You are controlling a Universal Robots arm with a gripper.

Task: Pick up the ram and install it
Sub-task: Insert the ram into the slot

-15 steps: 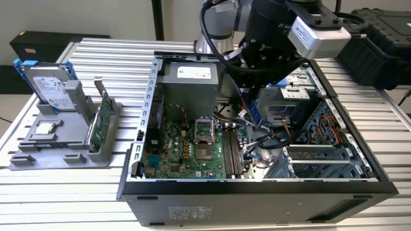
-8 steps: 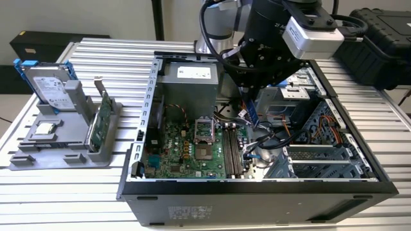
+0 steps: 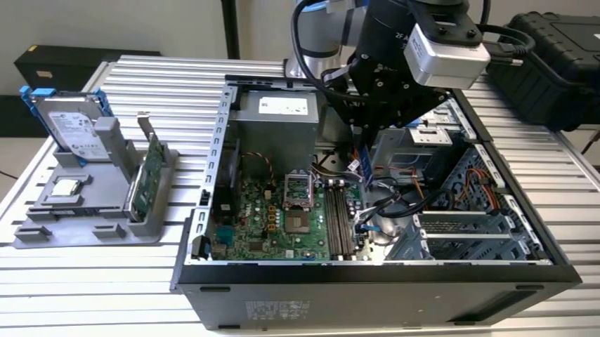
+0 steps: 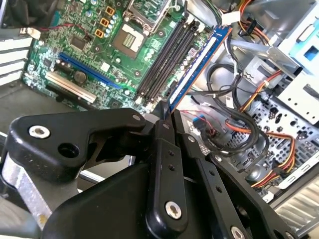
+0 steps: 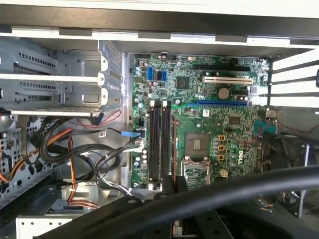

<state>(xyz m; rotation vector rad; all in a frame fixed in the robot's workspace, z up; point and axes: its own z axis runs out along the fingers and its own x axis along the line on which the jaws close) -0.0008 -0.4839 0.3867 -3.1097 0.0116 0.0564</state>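
Externally, the gripper [image 3: 362, 144] reaches into the open computer case [image 3: 218, 175]. In the second wrist view, its fingers [image 4: 167, 149] clamp the ram [image 4: 197, 64], raised parallel to the memory slots [image 4: 164, 55]. In the first wrist view, the ram appears edge-on beside those slots

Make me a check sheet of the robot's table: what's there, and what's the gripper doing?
Surface: slatted metal table carrying an open computer case.
Job's things: ram held over the motherboard, beside its slots, which look empty.
Clutter: grey holder with hard drive and green card.
Grippers: gripper shut on the ram.
Cables: loose bundles inside the case, beside the motherboard.
Surroundings: black box behind the table.
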